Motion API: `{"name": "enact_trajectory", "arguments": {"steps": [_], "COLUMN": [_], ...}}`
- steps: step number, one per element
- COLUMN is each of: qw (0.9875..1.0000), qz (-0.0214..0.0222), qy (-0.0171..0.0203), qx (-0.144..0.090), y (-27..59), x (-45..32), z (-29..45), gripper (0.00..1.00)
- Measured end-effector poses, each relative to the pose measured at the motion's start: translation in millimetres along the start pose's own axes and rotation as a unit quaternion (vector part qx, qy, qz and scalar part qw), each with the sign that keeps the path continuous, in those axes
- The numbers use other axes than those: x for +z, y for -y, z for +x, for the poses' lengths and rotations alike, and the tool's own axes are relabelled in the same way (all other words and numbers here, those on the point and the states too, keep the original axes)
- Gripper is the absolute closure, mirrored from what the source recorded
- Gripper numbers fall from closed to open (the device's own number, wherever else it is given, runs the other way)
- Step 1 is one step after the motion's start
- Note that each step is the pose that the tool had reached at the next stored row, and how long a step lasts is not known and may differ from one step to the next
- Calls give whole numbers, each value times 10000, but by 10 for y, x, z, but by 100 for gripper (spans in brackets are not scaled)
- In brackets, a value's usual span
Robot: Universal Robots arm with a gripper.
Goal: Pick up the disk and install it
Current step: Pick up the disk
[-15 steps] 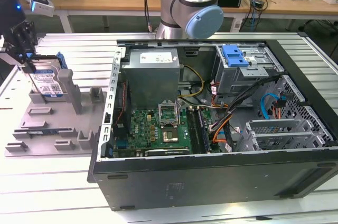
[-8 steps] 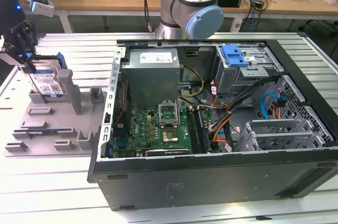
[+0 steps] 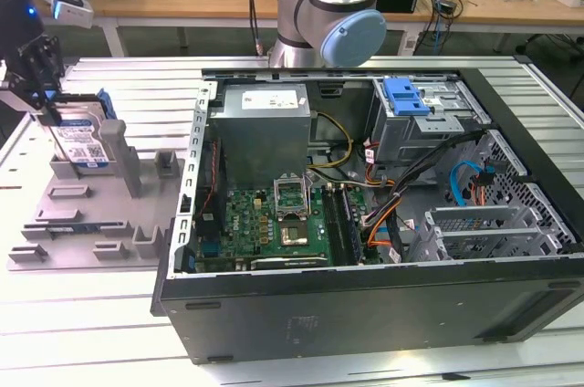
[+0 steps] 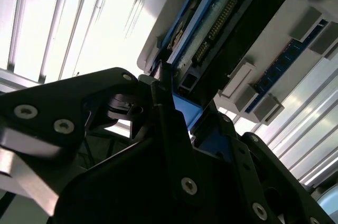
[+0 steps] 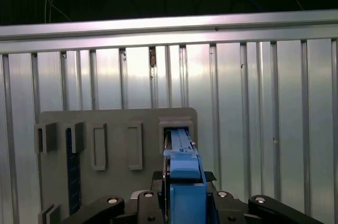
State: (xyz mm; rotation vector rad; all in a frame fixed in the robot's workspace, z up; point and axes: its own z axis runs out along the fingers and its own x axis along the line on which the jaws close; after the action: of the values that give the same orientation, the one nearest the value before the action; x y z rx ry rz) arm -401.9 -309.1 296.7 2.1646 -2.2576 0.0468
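The open computer case (image 3: 365, 309) takes up the exterior view's right, and close by on its left lies the grey holder tray (image 3: 82, 241). The disk (image 3: 80, 145) stands on edge in a slot of that tray. It sits directly beneath the gripper (image 3: 47, 111), which looks clamped on the top edge of its blue carrier.

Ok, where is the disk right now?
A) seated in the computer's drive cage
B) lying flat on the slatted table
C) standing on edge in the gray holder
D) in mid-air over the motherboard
C: the disk stands on edge in the gray holder at the exterior view's left, with the gripper closed on its blue carrier frame.
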Motion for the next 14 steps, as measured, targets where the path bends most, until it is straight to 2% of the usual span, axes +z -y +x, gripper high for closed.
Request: {"name": "enact_trajectory", "arguments": {"steps": [14], "qw": [10000], "qz": [6], "qy": [1], "qx": [-35], "y": [1], "x": [-87], "z": [4], "gripper": [64]}}
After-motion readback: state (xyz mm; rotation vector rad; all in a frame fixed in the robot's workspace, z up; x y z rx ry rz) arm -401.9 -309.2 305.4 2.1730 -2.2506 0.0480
